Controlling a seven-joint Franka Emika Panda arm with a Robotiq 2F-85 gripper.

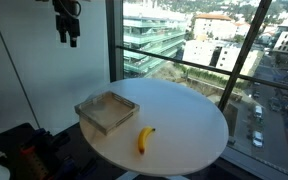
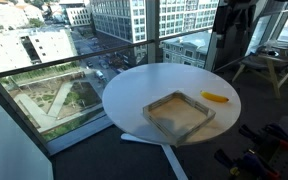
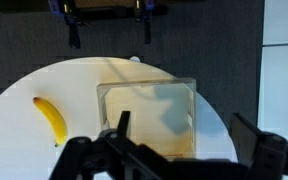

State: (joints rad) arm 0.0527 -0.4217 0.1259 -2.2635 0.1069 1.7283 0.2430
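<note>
Gripper held high over table, pointed down, jaws spread wide, nothing gripped, tray set below, banana laid to its near right.

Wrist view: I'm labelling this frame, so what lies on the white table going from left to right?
banana → shallow square tray, apart from each other on the round white table.

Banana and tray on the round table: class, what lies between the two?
Nothing lies there: only bare white tabletop separates the banana from the tray. The wrist view shows the gap most plainly, and both exterior views agree.
</note>
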